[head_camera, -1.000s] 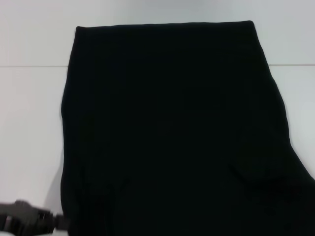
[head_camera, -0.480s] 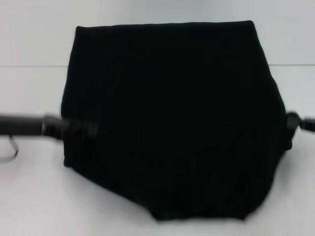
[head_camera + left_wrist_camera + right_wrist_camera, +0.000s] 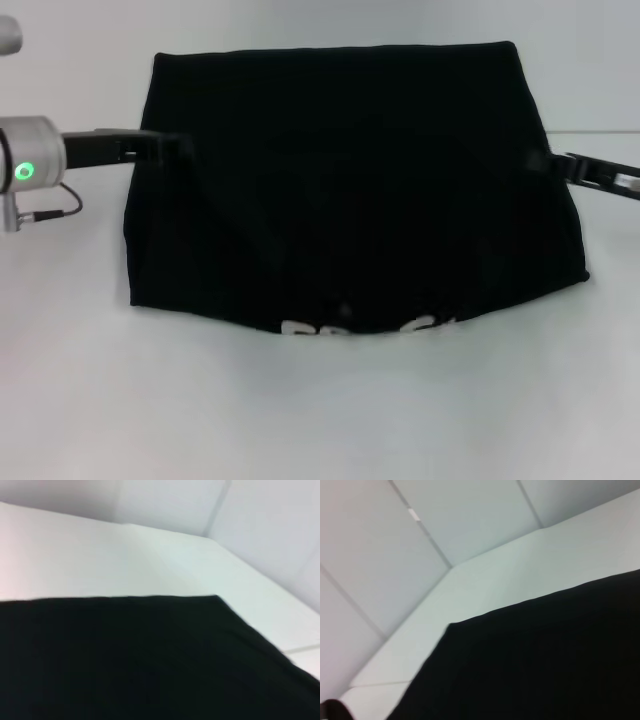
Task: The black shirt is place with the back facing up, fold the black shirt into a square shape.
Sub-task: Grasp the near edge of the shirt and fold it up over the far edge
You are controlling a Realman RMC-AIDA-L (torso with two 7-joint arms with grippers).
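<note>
The black shirt (image 3: pixel 350 180) lies across the white table, its near part doubled over toward the far edge. My left gripper (image 3: pixel 170 147) is at the shirt's left side and my right gripper (image 3: pixel 545 162) at its right side, each shut on a lifted edge of the cloth; the fingers blend into the black fabric. White marks (image 3: pixel 310 329) peek out along the near fold line. Black shirt cloth (image 3: pixel 125 660) fills the lower half of the left wrist view, and the same cloth (image 3: pixel 545 660) fills much of the right wrist view, with neither arm's own fingers showing.
The white table (image 3: pixel 320 420) shows bare in front of the shirt and on both sides. A table seam (image 3: pixel 60 134) runs across the back. My left arm's silver wrist with a green light (image 3: pixel 22 171) reaches in from the left.
Both grippers have carried the shirt's near part up and toward the far edge. The near edge of the cloth has drawn back, baring more table in front and exposing white marks at the fold.
</note>
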